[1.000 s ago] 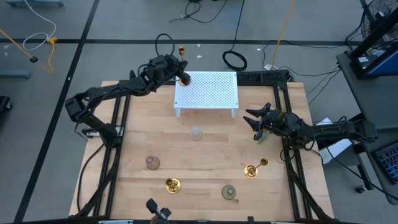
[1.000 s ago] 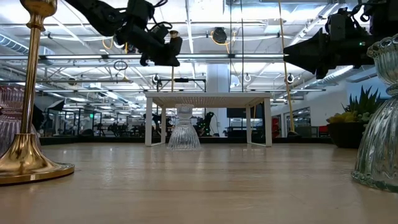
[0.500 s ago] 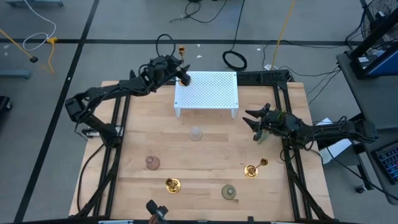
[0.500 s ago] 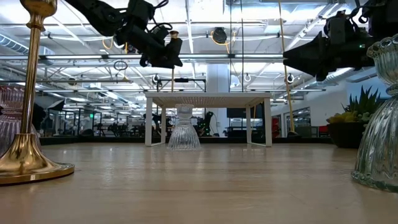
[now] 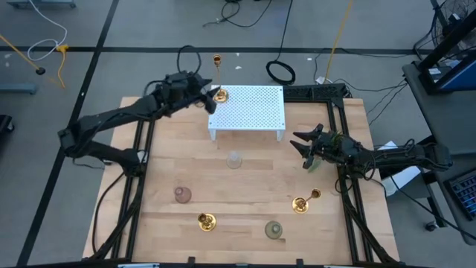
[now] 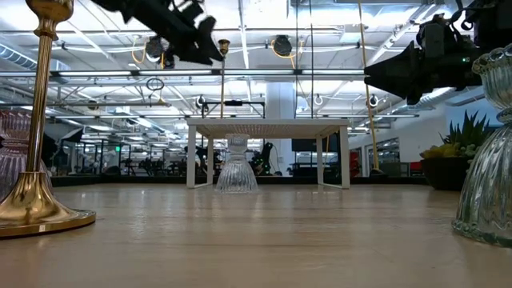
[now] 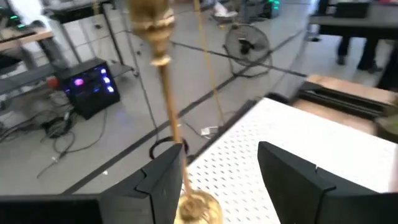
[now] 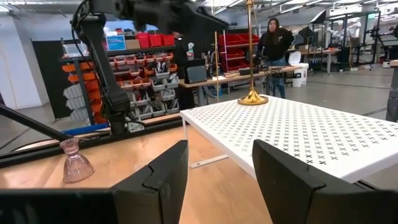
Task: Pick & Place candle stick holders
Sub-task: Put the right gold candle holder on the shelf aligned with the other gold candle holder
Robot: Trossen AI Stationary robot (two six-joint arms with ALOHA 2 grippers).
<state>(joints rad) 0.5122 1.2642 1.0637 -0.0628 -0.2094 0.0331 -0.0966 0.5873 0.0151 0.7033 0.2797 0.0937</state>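
A tall gold candlestick [image 5: 218,91] stands upright by its round base on the far left corner of the white perforated stand [image 5: 249,110]. My left gripper [image 5: 209,99] hovers open just left of it; in the left wrist view the stem [image 7: 165,93] rises right in front of one finger. My right gripper [image 5: 303,145] hangs open over the table's right side, nothing between its fingers [image 8: 155,180]. On the wood stand a clear glass holder [image 5: 235,159], a pink one [image 5: 182,195], a greenish one [image 5: 274,230] and two gold candlesticks [image 5: 206,221] [image 5: 303,202].
A small green plant [image 6: 456,148] sits at the right edge beside my right arm. Black frame rails [image 5: 349,201] run along both table sides. A person [image 8: 272,37] stands in the room beyond the table. Bare wood lies between the stand and the near holders.
My left gripper has opened and let go of the tall gold candlestick, then drawn back toward the table's left edge and a little up. The candlestick stays upright on the stand's far left corner.
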